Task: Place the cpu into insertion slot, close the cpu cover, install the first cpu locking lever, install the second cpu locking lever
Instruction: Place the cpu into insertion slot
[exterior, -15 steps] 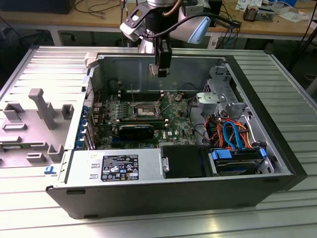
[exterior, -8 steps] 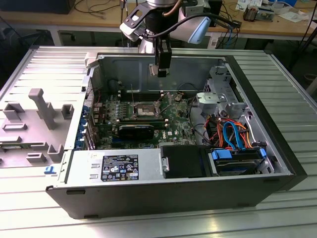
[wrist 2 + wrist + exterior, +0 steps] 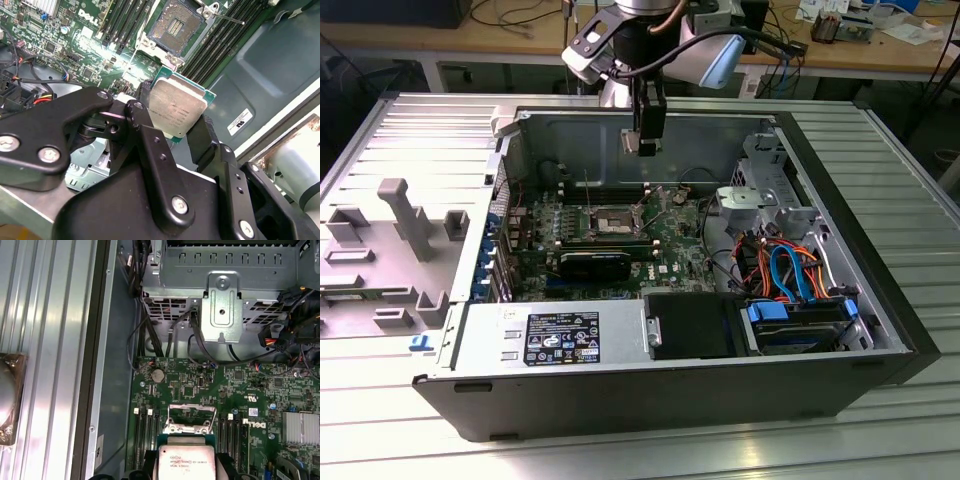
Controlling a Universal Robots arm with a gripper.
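My gripper [image 3: 176,117] is shut on the cpu [image 3: 177,106], a silvery square chip on a green base, held by its edges between black fingers [image 3: 150,130]. In the exterior view the gripper [image 3: 643,143] hangs over the open computer case, well above the motherboard, with the cpu [image 3: 631,140] in it. The insertion slot [image 3: 174,27] lies open and bare, its contacts showing; it is also seen as the insertion slot [image 3: 617,218] in the exterior view. The cpu cover [image 3: 191,419] stands raised beyond the cpu [image 3: 186,461]. A thin locking lever [image 3: 226,18] sticks up beside the socket.
Long black memory slots [image 3: 220,42] run beside the socket. A black graphics card [image 3: 595,265] lies near it. A metal drive cage [image 3: 760,195] and coloured cables [image 3: 790,270] fill the exterior view's right. The power supply [image 3: 555,335] sits in front. A grey fixture [image 3: 405,215] stands outside the case.
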